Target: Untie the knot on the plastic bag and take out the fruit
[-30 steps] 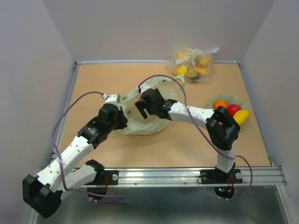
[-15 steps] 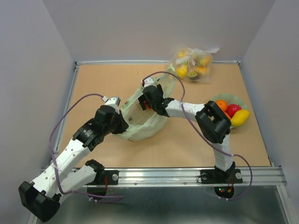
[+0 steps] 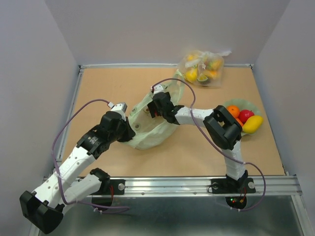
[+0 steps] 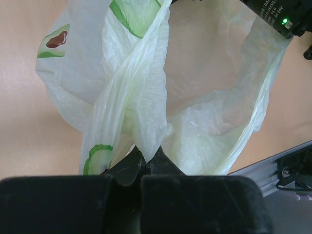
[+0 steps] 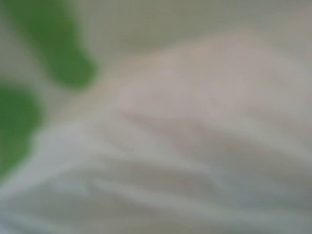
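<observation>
The pale green plastic bag (image 3: 150,132) lies mid-table with its mouth open; no tied knot shows. My left gripper (image 3: 129,132) is shut on a fold of the bag's edge, seen pinched between the fingertips in the left wrist view (image 4: 145,157), with a twisted handle strip (image 4: 141,87) rising from it. My right gripper (image 3: 156,105) is down in the bag's mouth; its fingers show, open around something red. The right wrist view shows only blurred bag plastic (image 5: 170,122). An orange (image 3: 232,110), a red fruit (image 3: 246,115) and a yellow mango (image 3: 253,123) lie on a pale green plate (image 3: 248,104) at the right.
A clear bag (image 3: 203,66) of yellow fruit sits at the back edge, right of centre. The right arm's elbow (image 3: 224,129) stands in front of the plate. Grey walls close in three sides, and a metal rail (image 3: 172,186) runs along the near edge.
My right gripper has moved down into the bag's mouth. The bag has narrowed slightly. My left arm has shifted slightly, still holding the bag.
</observation>
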{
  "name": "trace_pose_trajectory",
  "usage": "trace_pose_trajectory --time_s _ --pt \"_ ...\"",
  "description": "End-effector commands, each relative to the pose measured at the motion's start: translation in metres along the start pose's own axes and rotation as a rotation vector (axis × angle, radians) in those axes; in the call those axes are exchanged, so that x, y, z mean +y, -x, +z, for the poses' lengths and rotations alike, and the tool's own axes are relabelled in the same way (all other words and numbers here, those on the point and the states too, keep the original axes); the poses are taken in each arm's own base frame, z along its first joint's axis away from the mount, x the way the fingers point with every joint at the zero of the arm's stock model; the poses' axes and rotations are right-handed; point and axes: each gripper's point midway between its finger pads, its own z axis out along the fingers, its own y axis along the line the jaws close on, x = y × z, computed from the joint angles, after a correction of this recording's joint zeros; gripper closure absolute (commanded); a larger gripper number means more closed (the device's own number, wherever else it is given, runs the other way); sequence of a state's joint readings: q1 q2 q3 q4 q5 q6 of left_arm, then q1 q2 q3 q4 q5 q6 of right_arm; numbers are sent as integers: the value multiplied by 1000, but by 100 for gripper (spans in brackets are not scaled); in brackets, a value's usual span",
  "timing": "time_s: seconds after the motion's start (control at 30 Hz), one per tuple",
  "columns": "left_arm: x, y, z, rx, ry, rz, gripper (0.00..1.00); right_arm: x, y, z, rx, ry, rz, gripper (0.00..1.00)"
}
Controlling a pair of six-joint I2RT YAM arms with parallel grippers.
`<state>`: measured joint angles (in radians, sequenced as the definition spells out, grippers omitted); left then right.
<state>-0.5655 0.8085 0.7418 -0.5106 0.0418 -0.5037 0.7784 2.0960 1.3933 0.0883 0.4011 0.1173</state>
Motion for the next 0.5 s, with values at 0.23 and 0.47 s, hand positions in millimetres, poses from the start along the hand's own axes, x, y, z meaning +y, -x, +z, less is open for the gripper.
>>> trace_pose_trajectory --time_s 0.23,0.47 --pt "13 20 9 -108 82 -38 100 22 72 -94 -176 308 47 100" --pt "24 38 22 -185 163 -50 100 66 92 -176 -218 708 54 100"
